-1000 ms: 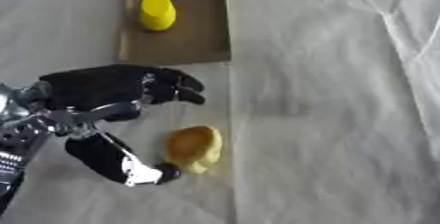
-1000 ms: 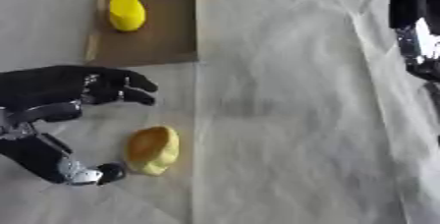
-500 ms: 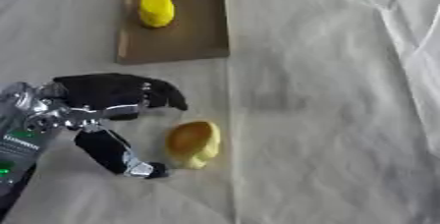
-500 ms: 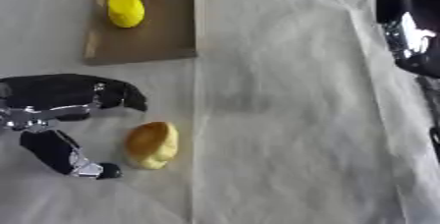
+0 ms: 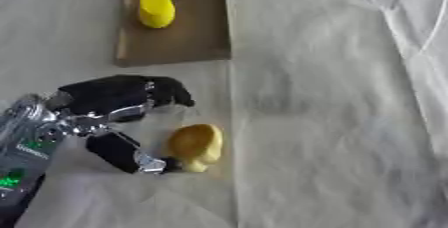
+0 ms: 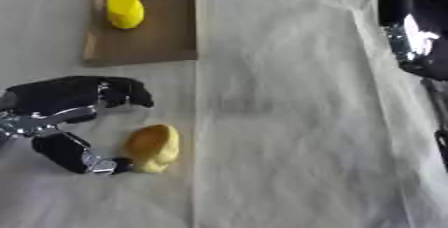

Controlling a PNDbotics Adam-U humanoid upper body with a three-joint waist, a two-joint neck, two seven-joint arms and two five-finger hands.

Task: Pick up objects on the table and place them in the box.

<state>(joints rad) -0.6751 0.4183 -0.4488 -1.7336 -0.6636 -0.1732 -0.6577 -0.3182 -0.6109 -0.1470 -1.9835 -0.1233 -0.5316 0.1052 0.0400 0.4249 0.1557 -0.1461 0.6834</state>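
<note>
A yellow-orange rounded object (image 5: 196,145) lies on the cloth-covered table, below the box. My left hand (image 5: 112,103) sits just left of it, fingers curled above it and thumb (image 5: 131,154) reaching under its near side, the thumb tip touching it. The fingers stand apart from the object, so the hand is not closed around it. A brown cardboard box (image 5: 194,37) lies at the upper left with a yellow object (image 5: 157,8) inside. My right hand (image 6: 411,29) shows at the upper right edge, far from the objects.
A pale wrinkled cloth (image 5: 332,122) covers the whole table. A fold line runs down from the box's right edge.
My left hand has lowered slightly beside the yellow-orange object; the thumb now touches its near side. The camera view shifted slightly.
</note>
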